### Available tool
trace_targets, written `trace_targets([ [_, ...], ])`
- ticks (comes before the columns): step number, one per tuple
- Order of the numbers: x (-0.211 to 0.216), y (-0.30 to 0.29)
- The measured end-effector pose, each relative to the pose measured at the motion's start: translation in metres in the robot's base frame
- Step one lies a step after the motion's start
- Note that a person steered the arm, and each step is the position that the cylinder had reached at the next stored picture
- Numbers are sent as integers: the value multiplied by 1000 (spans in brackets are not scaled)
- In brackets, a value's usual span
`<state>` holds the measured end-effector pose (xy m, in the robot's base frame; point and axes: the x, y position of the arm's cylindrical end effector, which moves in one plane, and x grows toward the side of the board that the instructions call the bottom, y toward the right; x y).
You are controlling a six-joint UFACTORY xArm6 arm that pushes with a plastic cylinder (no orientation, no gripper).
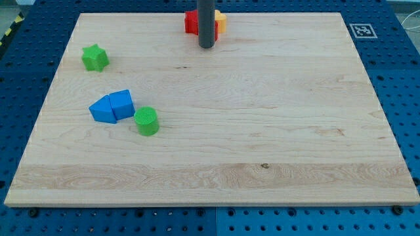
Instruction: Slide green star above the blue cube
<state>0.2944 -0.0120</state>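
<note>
Taking the blue cube (pixel 122 103) as the landmark, the green star (pixel 94 58) sits toward the view's top and a little to the view's left of it, well apart, so the slide looks barely begun or only partly done: the star is up and to the left of the cube but not yet lined up directly over it or close. This tool has no jaws to part or clamp; it is a plain rod, and my tip (pixel 207 46) rests on the surface (pixel 262 131) far to the view's right of the cube and higher up, touching neither star nor cube. Just behind the rod are a red block (pixel 191 22) and a yellow block (pixel 220 21). A blue triangular block (pixel 102 110) touches the cube's left side, and a green cylinder (pixel 146 121) stands just beside its lower right. The star lies near the surface's left edge, so room there is tight; between star and cube the wood is open.
</note>
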Motion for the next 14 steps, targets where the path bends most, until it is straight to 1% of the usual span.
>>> trace_targets([
  [1, 14, -22],
  [2, 10, -67],
  [3, -14, -75],
  [5, -12, -180],
  [7, 41, -200],
  [8, 56, -202],
  [9, 58, -204],
  [10, 29, -214],
  [11, 20, -261],
  [12, 6, -293],
  [14, 56, -281],
])
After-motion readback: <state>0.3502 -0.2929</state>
